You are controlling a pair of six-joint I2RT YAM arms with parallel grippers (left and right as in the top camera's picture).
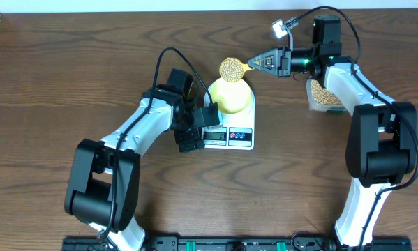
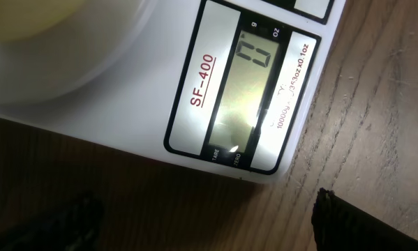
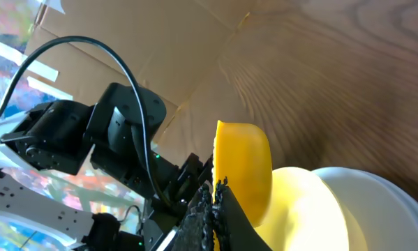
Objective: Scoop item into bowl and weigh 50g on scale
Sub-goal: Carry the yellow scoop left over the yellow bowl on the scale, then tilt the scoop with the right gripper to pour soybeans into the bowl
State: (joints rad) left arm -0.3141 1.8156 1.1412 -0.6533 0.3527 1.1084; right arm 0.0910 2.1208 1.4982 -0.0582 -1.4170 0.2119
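While right gripper [image 1: 259, 63] clamped the laden scoop [image 1: 231, 67] beside the bowl [image 1: 229, 97], slow tipping was advised; left gripper [image 1: 193, 137] gaped; scale [image 1: 243, 139] apparently zeroed.

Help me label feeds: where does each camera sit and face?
Overhead: above the table, looking straight down; left arm, right arm, white rectangular digital scale, small round pale-yellow bowl.
Left wrist: on the left arm, facing down at the scale's display; own fingertips at bottom.
Right wrist: on the right arm, facing along shut right gripper holding yellow long-handled plastic scoop.
Shared: scale in overhead and left wrist.
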